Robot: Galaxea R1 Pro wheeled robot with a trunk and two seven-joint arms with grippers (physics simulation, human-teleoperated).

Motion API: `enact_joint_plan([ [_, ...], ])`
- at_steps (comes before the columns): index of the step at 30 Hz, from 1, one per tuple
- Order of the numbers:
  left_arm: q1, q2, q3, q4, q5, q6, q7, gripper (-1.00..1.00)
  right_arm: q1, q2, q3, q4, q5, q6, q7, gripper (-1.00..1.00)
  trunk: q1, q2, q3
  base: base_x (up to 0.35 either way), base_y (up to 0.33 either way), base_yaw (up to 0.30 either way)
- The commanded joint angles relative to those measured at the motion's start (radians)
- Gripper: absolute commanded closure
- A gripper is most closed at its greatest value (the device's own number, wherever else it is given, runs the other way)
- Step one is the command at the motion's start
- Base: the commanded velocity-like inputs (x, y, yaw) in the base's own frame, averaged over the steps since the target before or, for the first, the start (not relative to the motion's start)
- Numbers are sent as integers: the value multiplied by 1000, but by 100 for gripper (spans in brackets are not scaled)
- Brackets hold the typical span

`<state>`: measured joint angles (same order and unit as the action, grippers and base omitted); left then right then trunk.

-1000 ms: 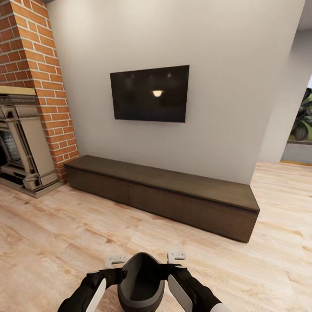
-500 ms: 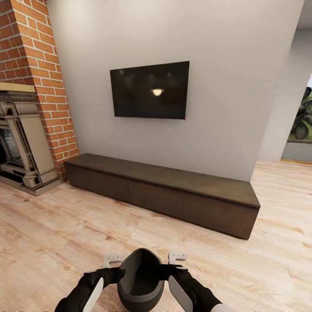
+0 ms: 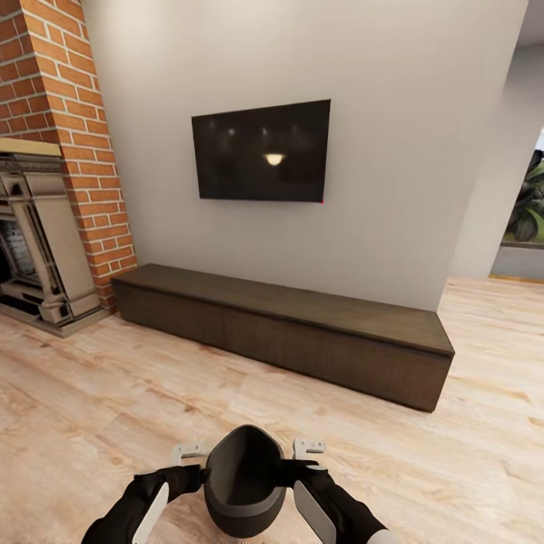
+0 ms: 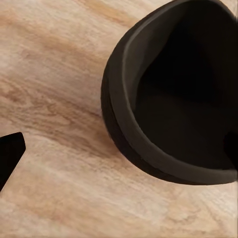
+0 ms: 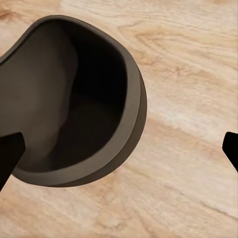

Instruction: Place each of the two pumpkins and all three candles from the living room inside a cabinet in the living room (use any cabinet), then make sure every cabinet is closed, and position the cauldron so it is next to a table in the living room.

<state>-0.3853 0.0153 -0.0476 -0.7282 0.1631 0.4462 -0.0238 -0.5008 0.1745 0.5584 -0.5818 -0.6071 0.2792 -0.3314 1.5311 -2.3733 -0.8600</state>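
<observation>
Against the far wall [image 3: 423, 151] runs the cabinet [image 3: 287, 332], long, low, dark brown, every front flush and shut. Television [image 3: 261, 151] hangs above it; brick fireplace [image 3: 45, 227] stands at its left end. Wood floor [image 3: 113, 393] lies bare between robot and cabinet.

Close under the head camera sits the cauldron [image 3: 245, 483], dark, empty, mouth tipped toward the camera, between both arms well short of the cabinet. Table not seen from this spot.

Left gripper [image 3: 190, 456] is open at the cauldron's left side, right gripper [image 3: 307, 449] at its right. Wrist views show the rim beside dark fingertips [image 5: 10, 153], but neither pair pinches the wall.

Risk, as judged: whether the load is held by squeeze between two arms, cannot tell. If it is and the arms drift apart during driving or turning, the cauldron may slip, tip further or drop to the floor.
</observation>
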Motion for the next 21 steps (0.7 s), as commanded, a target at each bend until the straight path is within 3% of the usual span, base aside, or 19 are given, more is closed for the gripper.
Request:
enact_joint_plan([
  [1,0,5,-4,-2,16,5,-18,-100,-1,0,3,-1,-5,3,-8,-100,4,-8,-4,0,0,0],
  [7,-1,12,-4,-2,25,6,-82,-100,-1,0,3,-1,-5,3,-8,-100,27,-50,-23,0,0,0],
  [18,-1,10,-5,-2,27,5,-87,-100,-1,0,4,-1,-5,2,-7,-100,69,-127,-58,0,0,0],
  [21,-1,10,-5,-2,27,5,-87,-100,-1,0,6,-2,-5,1,0,-100,70,-127,-69,0,0,0],
])
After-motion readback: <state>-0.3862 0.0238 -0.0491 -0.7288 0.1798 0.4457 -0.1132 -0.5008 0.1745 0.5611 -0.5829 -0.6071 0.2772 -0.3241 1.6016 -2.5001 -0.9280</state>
